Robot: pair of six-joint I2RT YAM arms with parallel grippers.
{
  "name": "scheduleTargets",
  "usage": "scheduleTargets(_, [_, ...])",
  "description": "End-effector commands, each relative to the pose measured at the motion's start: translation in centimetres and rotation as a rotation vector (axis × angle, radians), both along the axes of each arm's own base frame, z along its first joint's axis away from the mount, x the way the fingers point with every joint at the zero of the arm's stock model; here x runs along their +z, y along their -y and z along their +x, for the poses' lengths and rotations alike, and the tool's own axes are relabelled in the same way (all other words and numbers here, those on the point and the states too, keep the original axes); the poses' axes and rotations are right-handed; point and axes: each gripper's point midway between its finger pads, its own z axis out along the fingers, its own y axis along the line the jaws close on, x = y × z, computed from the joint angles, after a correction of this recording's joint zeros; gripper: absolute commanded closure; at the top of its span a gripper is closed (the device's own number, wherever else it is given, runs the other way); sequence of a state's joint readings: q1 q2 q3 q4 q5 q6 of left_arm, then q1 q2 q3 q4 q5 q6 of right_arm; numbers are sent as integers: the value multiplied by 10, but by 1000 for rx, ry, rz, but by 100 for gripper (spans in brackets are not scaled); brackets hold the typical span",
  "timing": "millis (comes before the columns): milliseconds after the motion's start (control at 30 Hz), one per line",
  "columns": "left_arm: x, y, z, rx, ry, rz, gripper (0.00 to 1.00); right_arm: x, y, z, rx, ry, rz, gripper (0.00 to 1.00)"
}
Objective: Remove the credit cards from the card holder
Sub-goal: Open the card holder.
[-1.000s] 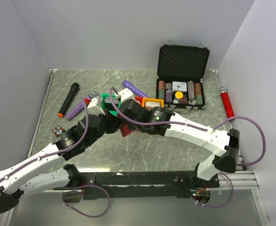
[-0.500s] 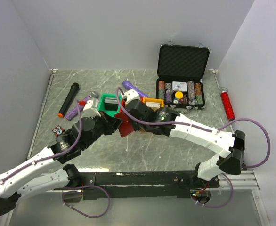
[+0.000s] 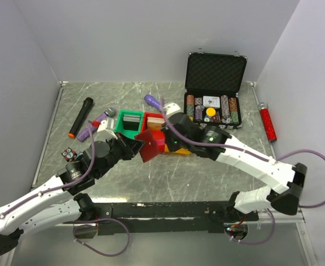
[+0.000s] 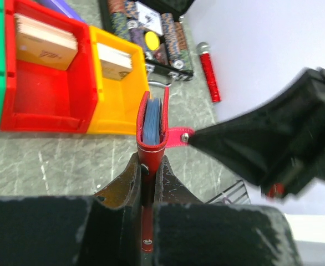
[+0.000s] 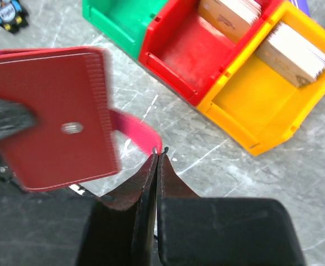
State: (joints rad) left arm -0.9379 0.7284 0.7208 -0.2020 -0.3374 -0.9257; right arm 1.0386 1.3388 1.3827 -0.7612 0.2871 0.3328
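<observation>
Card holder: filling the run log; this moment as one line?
left gripper shut on card holder | right gripper shut, tips at snap tab

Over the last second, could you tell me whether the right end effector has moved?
Yes. In the top view, the right end effector has drawn back to the right, toward the poker chip case. The red bin that its arm covered now shows.

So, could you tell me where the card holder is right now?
In the top view the card holder is mid-table, clamped in the left gripper just in front of the red bin, with the right gripper at its tab.
</observation>
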Motion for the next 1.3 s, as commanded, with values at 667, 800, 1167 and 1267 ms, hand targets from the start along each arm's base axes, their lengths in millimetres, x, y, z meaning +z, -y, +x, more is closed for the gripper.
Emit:
scheduleTargets(667, [51,9,-51,-345,477,-347,99,64,49,-19,172,32,648,21])
scheduleTargets(800, [62,-2,-68,-471,535,-467,98,83,51,-33,241,69,763,20])
scheduleTargets(1167, [70,32,-82,-818,511,-442,99,102,41,-45,348,2,767,24])
scheduleTargets(1267, [72,34,-81,-836,506,-445,99,89,37,-47,362,-44,755,26])
